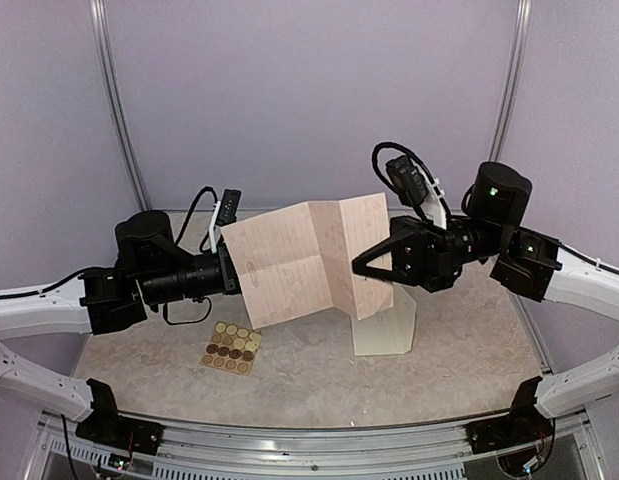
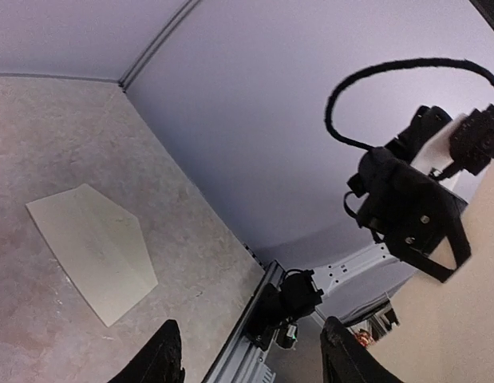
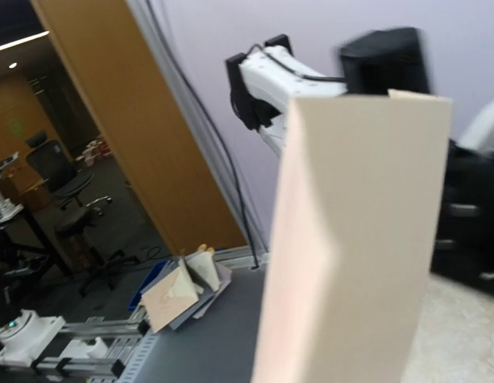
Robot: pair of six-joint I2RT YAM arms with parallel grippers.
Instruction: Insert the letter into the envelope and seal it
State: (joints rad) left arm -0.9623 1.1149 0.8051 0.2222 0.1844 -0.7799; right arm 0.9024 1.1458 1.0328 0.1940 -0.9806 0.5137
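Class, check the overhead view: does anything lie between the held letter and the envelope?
Nothing visible does. The right gripper holds the letter in the air close by the envelope, which lies flat; the sticker card lies off to the side.

A tan card of round stickers (image 1: 232,347) is pictured lying flat on the speckled bench (image 1: 459,350), below the left claw (image 1: 234,270) and a little to its near side. Pale lilac walls (image 1: 309,90) are seen behind both claws. Beyond the right claw (image 1: 357,268), a wooden panel (image 3: 111,120), an office chair (image 3: 41,159) and stacked papers (image 3: 183,291) are glimpsed.
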